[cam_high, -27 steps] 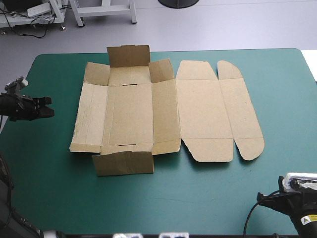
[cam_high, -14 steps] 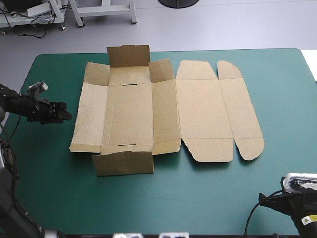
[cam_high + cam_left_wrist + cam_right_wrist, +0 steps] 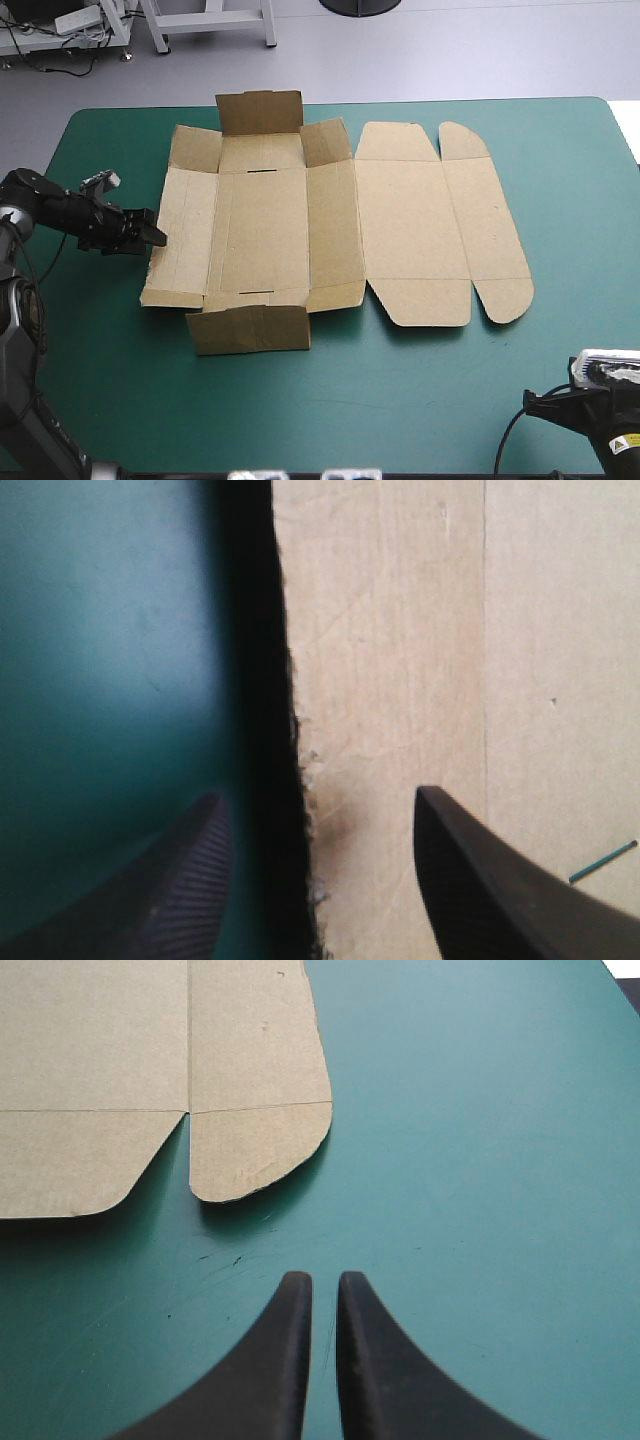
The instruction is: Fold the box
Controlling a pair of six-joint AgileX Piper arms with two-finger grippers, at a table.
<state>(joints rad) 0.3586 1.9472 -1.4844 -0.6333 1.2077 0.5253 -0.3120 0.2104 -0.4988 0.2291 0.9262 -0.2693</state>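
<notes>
The brown box (image 3: 330, 215) lies as a cut sheet in the middle of the table, its lid panels flat to the right. A small flap (image 3: 259, 111) stands raised at the far end, and another flap (image 3: 250, 328) lies folded at the near end. My left gripper (image 3: 155, 232) is at the sheet's left edge. In the left wrist view this gripper (image 3: 320, 795) is open, with the box's ragged edge (image 3: 400, 660) running between its fingers. My right gripper (image 3: 323, 1278) is shut over bare cover, short of the rounded lid flap (image 3: 255, 1150). It sits by the table's near right corner (image 3: 535, 400).
The teal-green cover (image 3: 420, 390) runs in a wide strip between the box's near edge and the table's front edge. A narrower strip of cover (image 3: 580, 200) lies right of the lid panels.
My left arm has moved right, from the table's left edge to the box's left edge, and its fingers have opened. The right arm and the box have stayed still.
</notes>
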